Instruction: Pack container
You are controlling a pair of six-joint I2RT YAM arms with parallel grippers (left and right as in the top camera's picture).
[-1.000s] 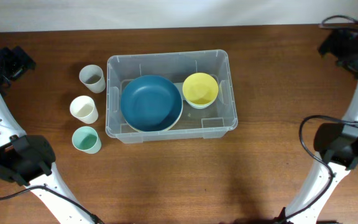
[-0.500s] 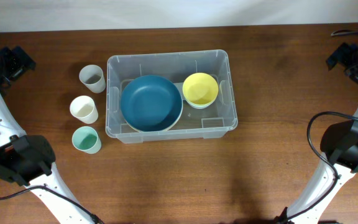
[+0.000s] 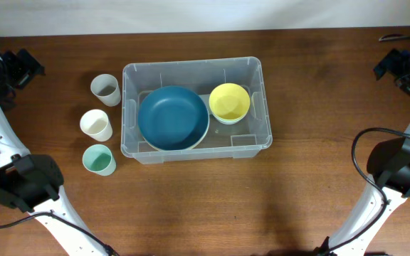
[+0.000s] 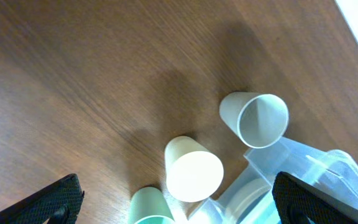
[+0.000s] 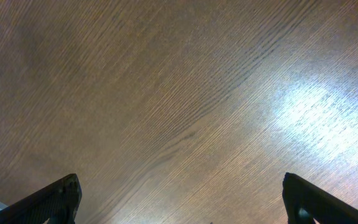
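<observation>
The container (image 3: pixel 191 63) sits near the middle of the desk (image 3: pixel 319 178), long side across the overhead view. It looks like thin clear plastic - probably light and stiff at the rim, but with smooth walls that could flex and slip under a pinch. The rolled rim at a short end seems the safest place to take hold. No label or writing on it can be read here.

Inside lie a blue plate (image 3: pixel 173 117) on the left and a yellow bowl (image 3: pixel 229 101) on the right, nested in a pale one. Just beside the container's left wall stand 3 cups in a column: grey cup (image 3: pixel 105 89), cream cup (image 3: pixel 96 124), mint cup (image 3: pixel 99 159).

The left claw (image 3: pixel 25 67) and right claw (image 3: pixel 392 65) hang well apart from everything - both released, fingers spread wide, grasping nothing.
</observation>
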